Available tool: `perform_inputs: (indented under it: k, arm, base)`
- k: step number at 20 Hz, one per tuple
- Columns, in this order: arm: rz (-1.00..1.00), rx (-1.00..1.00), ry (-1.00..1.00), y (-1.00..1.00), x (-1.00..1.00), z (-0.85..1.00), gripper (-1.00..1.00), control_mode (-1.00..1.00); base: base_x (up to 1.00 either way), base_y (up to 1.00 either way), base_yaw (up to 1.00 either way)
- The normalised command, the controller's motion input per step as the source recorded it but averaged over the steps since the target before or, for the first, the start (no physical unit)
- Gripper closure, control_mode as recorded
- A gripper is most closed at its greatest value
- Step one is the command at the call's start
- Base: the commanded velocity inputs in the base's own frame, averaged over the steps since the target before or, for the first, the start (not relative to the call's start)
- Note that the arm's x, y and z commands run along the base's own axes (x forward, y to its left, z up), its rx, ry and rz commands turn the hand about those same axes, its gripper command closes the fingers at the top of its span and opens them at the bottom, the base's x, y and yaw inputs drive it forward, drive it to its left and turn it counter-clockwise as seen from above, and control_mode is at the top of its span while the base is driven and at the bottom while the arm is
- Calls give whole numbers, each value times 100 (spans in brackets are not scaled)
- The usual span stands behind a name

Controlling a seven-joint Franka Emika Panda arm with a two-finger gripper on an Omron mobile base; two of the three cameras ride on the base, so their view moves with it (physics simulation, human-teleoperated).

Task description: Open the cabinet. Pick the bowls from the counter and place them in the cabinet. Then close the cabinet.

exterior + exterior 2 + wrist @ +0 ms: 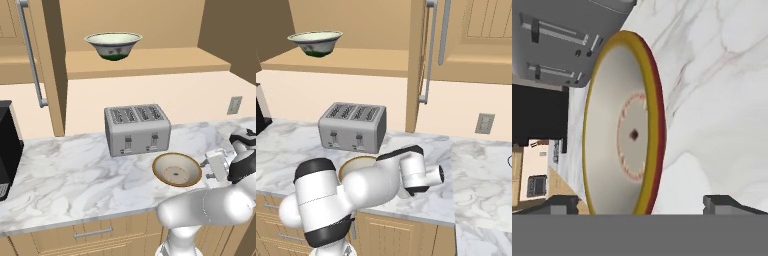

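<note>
Gripper (pixel 640 202) spread wide just short of the shallow bowl (pixel 177 169) on the counter (pixel 75 175) — nothing held.

The brown-rimmed shallow bowl sits on the marbled counter just in front of the silver toaster (pixel 137 129), near the counter's front edge. In the hand view the two dark fingertips (pixel 562 204) stand far apart at either side of the bowl's near rim, not touching it. The deep cream bowl (pixel 113 45) with the green foot rests on the lower shelf of the cabinet (pixel 145 62), whose doors stand open — one door with its long silver bar handle (pixel 31 52) is swung out to the left in the left base view. A black appliance (pixel 9 147) stands at the counter's left end, well apart from the toaster.
</note>
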Motion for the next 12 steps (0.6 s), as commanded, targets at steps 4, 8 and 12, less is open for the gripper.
perform_inputs:
  k: [4,8,12]
  arm:
    - [0,0,0,1,8,-11,-100,-100]
    - [0,0,0,9,3,-14,-100,-100]
    - [1,1,0,26,8,-23,-100,-100]
  base:
    - [0,0,0]
    - [0,0,0]
    - [0,0,0]
